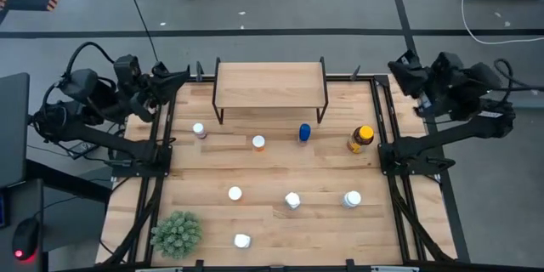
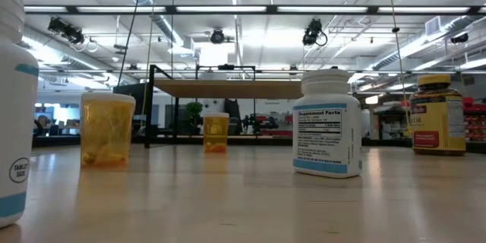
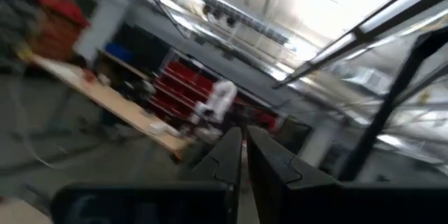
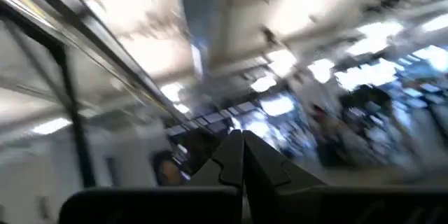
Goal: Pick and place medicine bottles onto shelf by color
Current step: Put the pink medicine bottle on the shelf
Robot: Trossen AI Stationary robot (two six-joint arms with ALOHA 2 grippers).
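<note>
Here the left tool (image 1: 189,74) sits folded back at the desk's far left corner, its fingers (image 3: 227,157) pressed together on nothing. On the desk (image 1: 204,174), going left to right, a green spiky plant (image 1: 177,232) stands at the near left corner. A pinkish bottle (image 1: 199,130) stands in front of the shelf's left legs, an orange bottle (image 1: 235,193) stands mid-desk, and a white bottle (image 1: 242,240) stands by the near edge. The shelf (image 1: 270,83) stands at the far middle with its top bare. An orange bottle (image 1: 258,143), a white-capped bottle (image 1: 292,200) and a blue bottle (image 1: 304,133) follow, then a white bottle (image 1: 352,198) and a dark amber yellow-capped bottle (image 1: 360,138). The right tool (image 1: 398,68) moves at the far right corner, fingers (image 4: 231,155) shut and holding nothing
</note>
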